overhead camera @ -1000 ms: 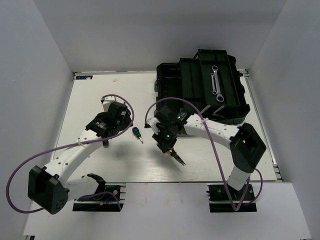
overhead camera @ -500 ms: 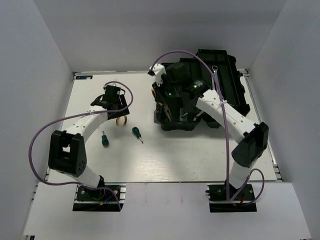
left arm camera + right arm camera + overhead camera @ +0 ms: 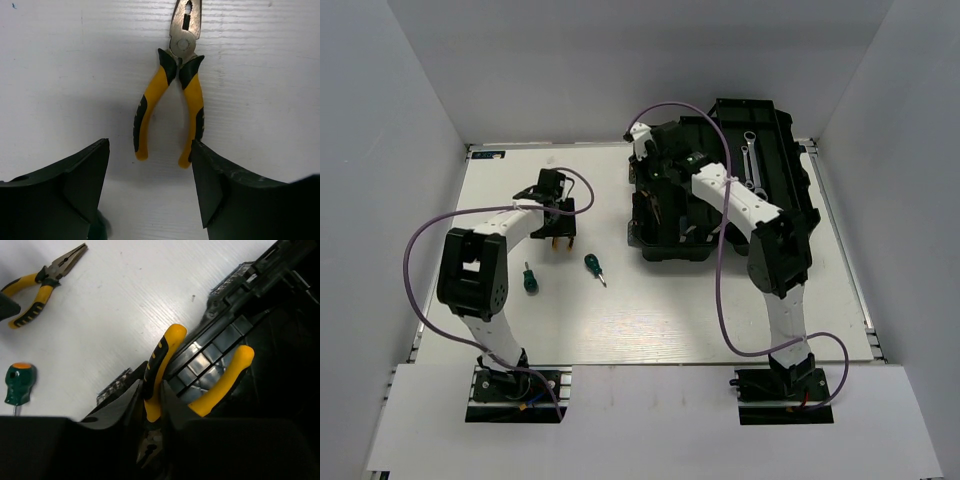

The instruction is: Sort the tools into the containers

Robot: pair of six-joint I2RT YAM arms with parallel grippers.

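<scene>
Our left gripper [image 3: 150,190] hangs with its fingers spread wide and holds nothing. One yellow-handled pliers [image 3: 172,95] lies flat on the white table [image 3: 60,75] at its twelve o'clock, handle ends just between the fingertips. Our right gripper [image 3: 152,402] is clamped on one handle of the second pliers [image 3: 167,347], over the edge of the black toolbox [image 3: 280,315]. At the toolbox's eight o'clock we see a green screwdriver [image 3: 529,281] and a second screwdriver [image 3: 592,266] on the table. Silver wrenches [image 3: 752,165] lie in its tray.
</scene>
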